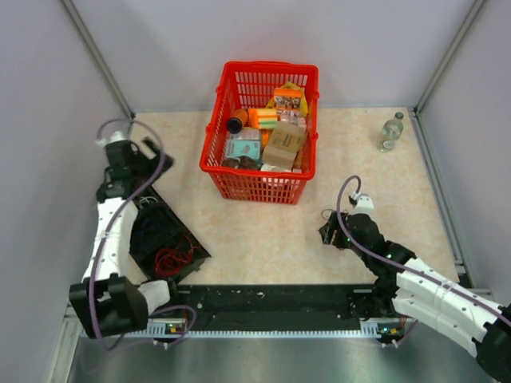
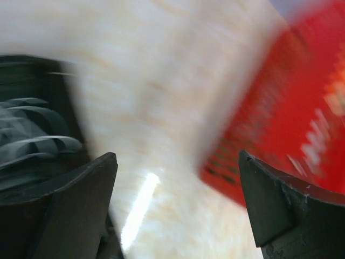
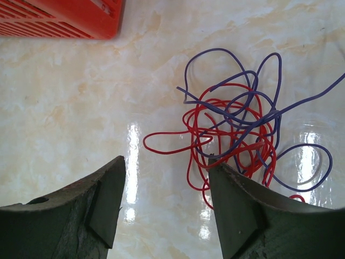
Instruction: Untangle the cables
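Now the right end effector [image 3: 164,164] hangs open, cables [image 3: 237,137] just ahead; best to pinch one loose loop, not the clump.

so the thin red-and-purple wire tangle [image 3: 237,135] lies on the worktop [image 1: 263,231], front-right of the red plastic basket [image 1: 259,179]; clear plastic bottle [image 1: 390,132] further right.

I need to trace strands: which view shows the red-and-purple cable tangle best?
Right wrist: the cables lie sharp before the right end effector. Top external cannot resolve them; left wrist, blurred, shows none.
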